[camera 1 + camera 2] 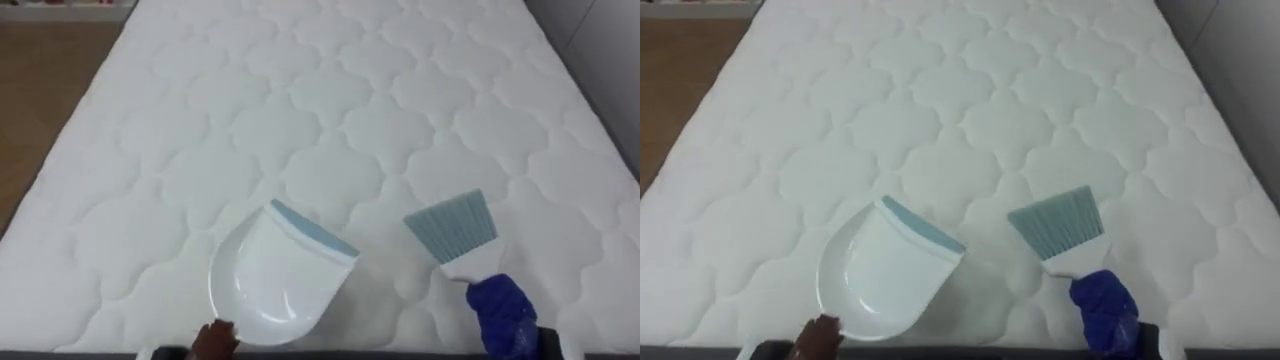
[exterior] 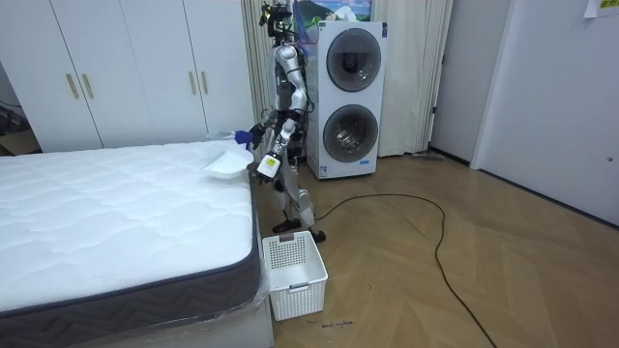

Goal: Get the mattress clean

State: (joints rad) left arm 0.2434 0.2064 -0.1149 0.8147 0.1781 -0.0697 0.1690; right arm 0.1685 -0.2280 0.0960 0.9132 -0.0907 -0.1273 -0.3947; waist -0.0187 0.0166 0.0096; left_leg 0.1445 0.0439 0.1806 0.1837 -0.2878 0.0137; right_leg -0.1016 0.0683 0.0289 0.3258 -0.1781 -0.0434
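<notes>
A white quilted mattress [image 1: 300, 100] stretches away in front of me. My left hand [image 1: 214, 340], at the bottom edge, is curled on the handle of a white dustpan [image 1: 275, 280] with a pale blue lip, which is held just above the mattress near its front edge. To its right a brush [image 1: 455, 230] with pale blue bristles points away from me. Its blue handle [image 1: 500, 312] runs down into my right hand [image 1: 543, 346], which is shut on it at the bottom edge. In the room view I stand at the end of the bed [image 2: 116, 213] with the dustpan [image 2: 224, 164] over its corner.
A white slatted basket [image 2: 295, 275] stands on the wooden floor by the bed's corner, close to my feet. Stacked washing machines [image 2: 348, 97] are behind me, and white wardrobes [image 2: 135, 68] line the wall. Wooden floor [image 1: 40, 90] shows left of the mattress.
</notes>
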